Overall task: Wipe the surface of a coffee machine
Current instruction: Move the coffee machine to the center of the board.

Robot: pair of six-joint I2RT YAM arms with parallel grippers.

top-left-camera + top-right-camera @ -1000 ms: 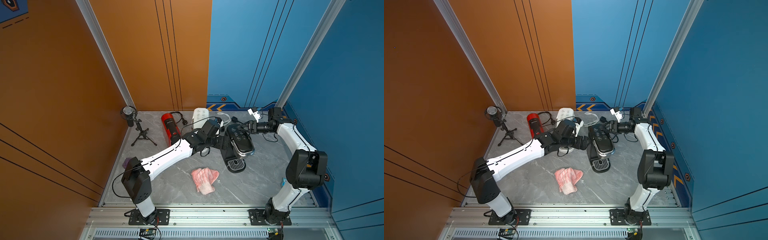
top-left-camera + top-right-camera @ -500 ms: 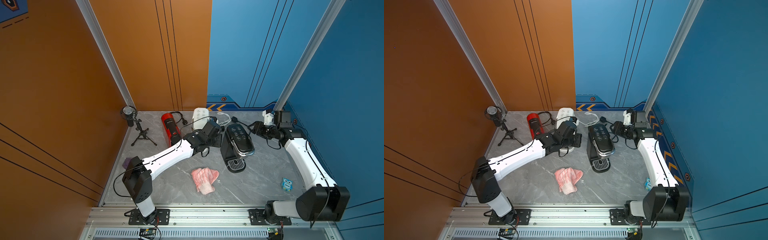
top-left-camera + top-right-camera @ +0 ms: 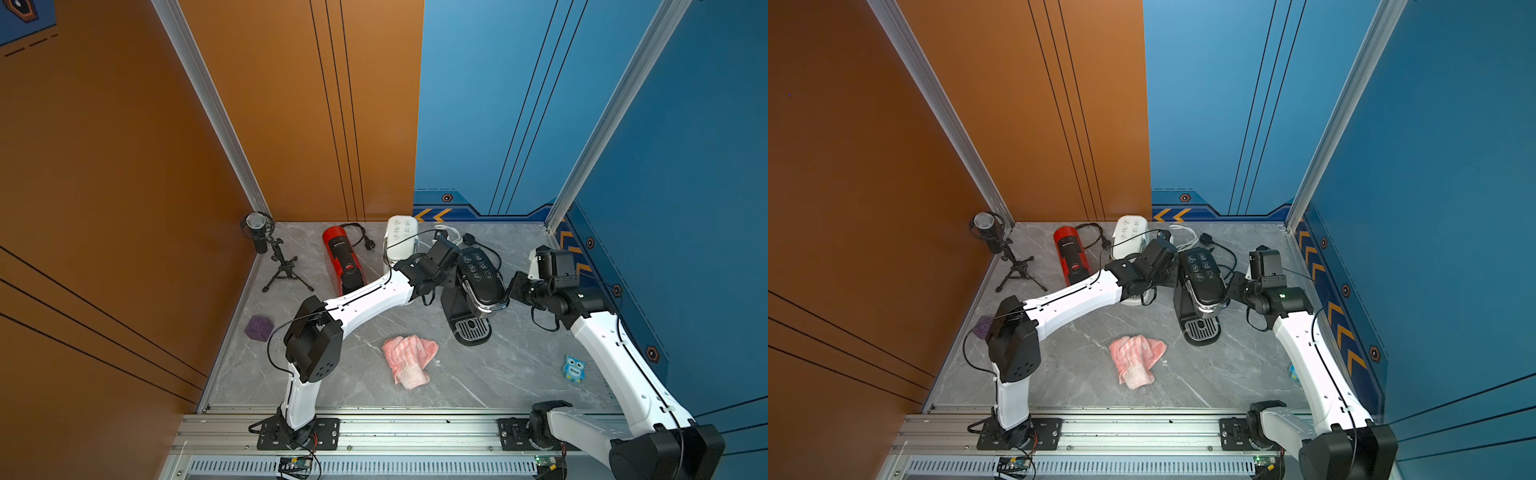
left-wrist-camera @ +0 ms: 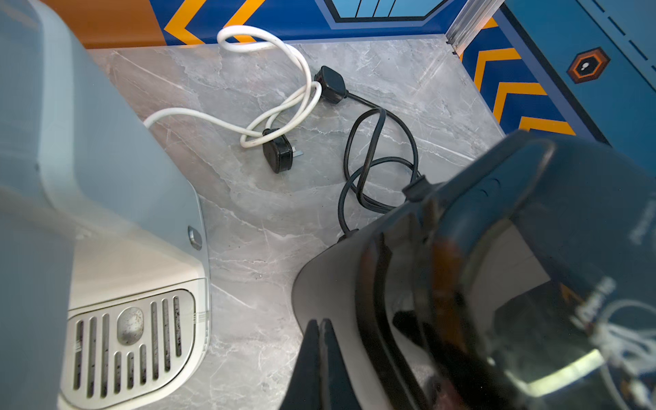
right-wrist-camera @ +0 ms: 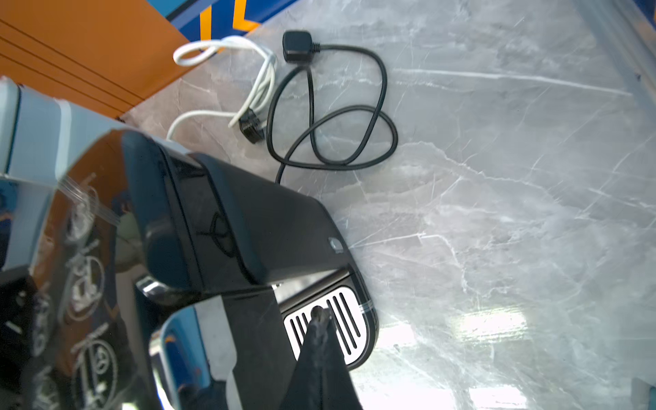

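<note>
The cloth (image 3: 409, 359) lies loose on the table (image 3: 519, 374), low in the middle of both top views. The left end effector (image 4: 318, 324), clenched and empty, sits just left of the black machine (image 3: 478, 286) at mid-frame. The right end effector (image 5: 319, 319), clenched and empty too, sits just right of it.

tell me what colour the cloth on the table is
Pink, with faint ribbing. The cloth shows best in a top view.
</note>
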